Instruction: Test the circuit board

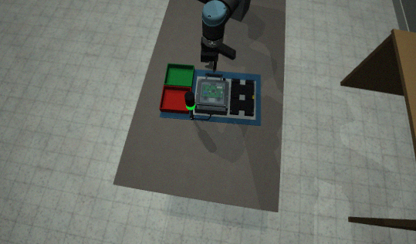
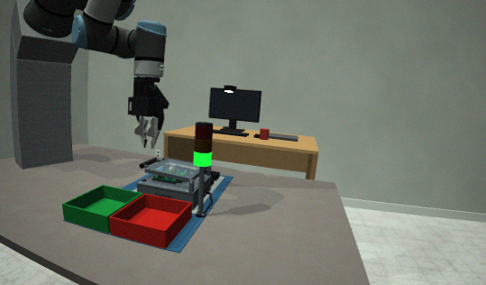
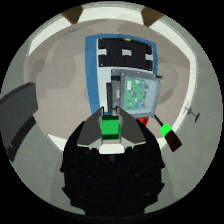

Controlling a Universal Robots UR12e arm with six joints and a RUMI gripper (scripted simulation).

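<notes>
The tester (image 1: 211,94) stands on the blue mat with its clear lid down. The green circuit board (image 1: 211,91) lies flat under the lid and also shows in the wrist view (image 3: 134,95). The signal light (image 2: 202,158) on its post glows green; it also shows in the overhead view (image 1: 190,104). My gripper (image 2: 148,137) hangs above the tester's far edge, near the lid's handle bar (image 2: 148,162). Its fingers are nearly together with nothing between them; they also show in the overhead view (image 1: 211,66) and the wrist view (image 3: 111,117).
The green bin (image 2: 100,207) and the red bin (image 2: 150,218) sit side by side left of the tester. The black tray (image 1: 243,97) lies on the tester's other side. A desk with a monitor (image 2: 235,105) stands behind the table.
</notes>
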